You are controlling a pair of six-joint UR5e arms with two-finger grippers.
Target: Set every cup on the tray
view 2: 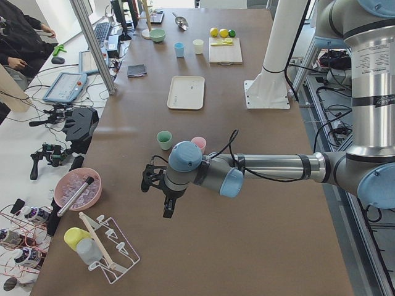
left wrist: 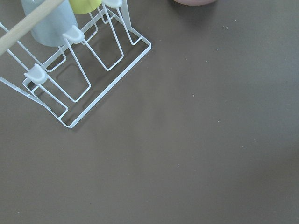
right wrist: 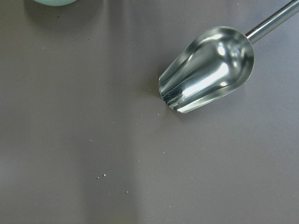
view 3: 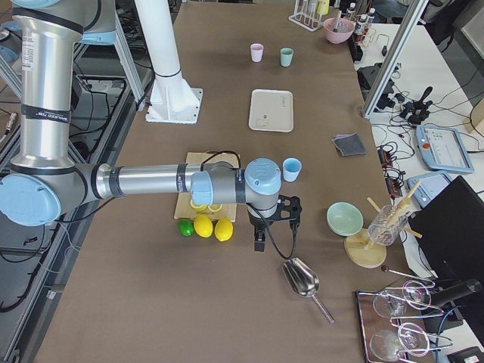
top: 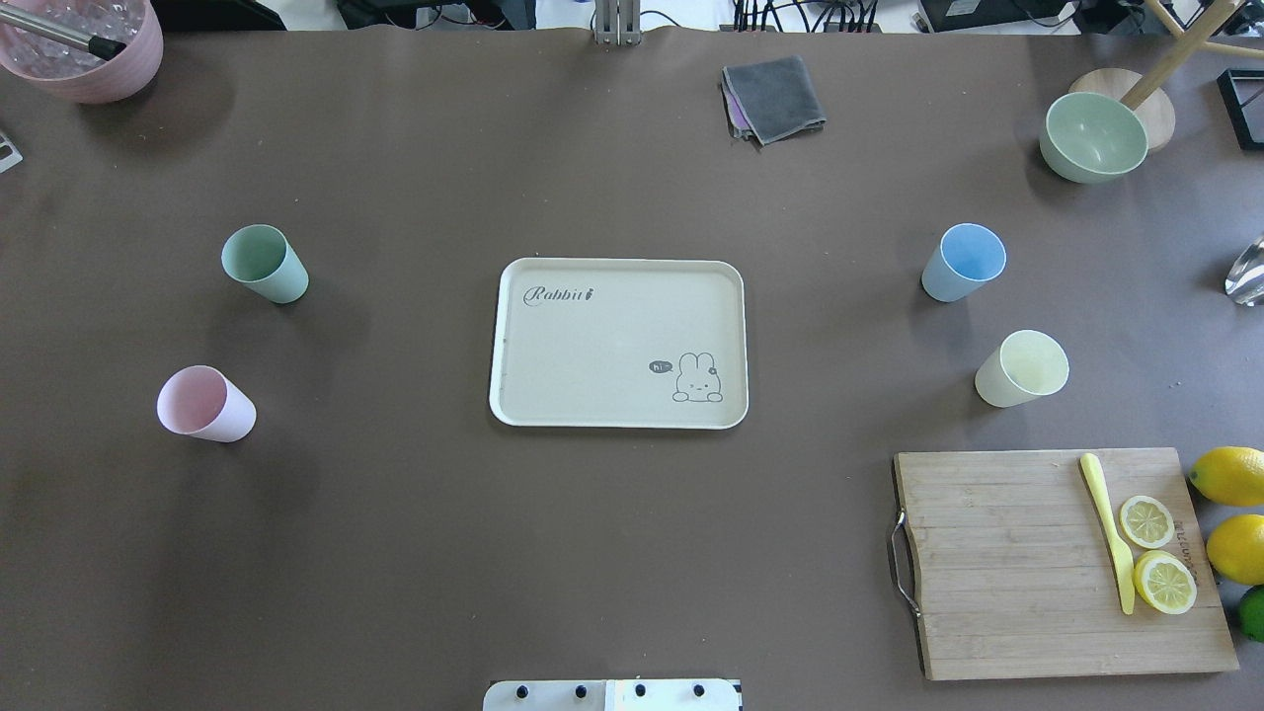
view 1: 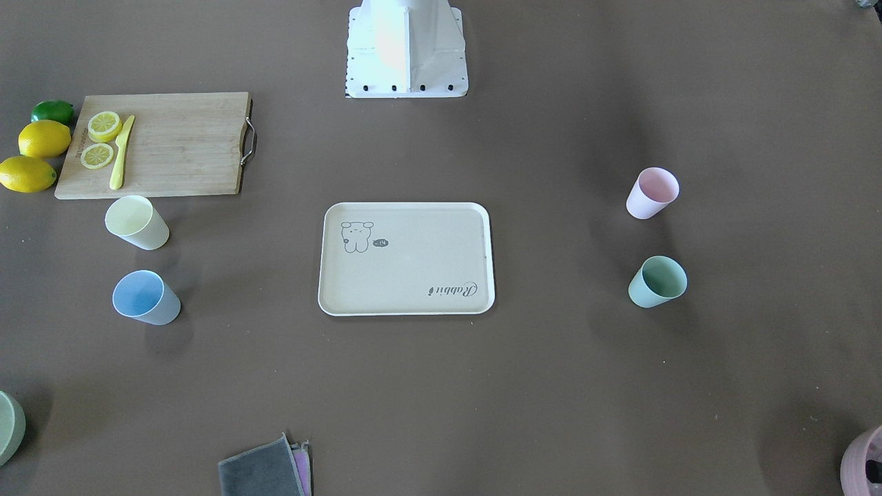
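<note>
The cream tray [top: 617, 343] with the "Rabbit" script lies empty at the table's centre. On the robot's left side stand the mint green cup [top: 264, 264] and the pink cup [top: 204, 404]. On the robot's right side stand the blue cup [top: 963, 262] and the pale yellow cup [top: 1022, 368]. All stand upright on the table, apart from the tray. My left gripper [view 2: 159, 194] hangs over the table's left part, past the green and pink cups. My right gripper [view 3: 268, 227] hangs near the lemons at the right end. Both are open.
A wooden cutting board [top: 1062, 563] with lemon slices and a yellow knife lies at the front right, lemons beside it. A grey cloth [top: 773, 97], a green bowl [top: 1094, 136] and a pink pot [top: 84, 44] stand along the far edge. A metal scoop [right wrist: 208, 70] and a wire rack [left wrist: 79, 70] lie below the wrists.
</note>
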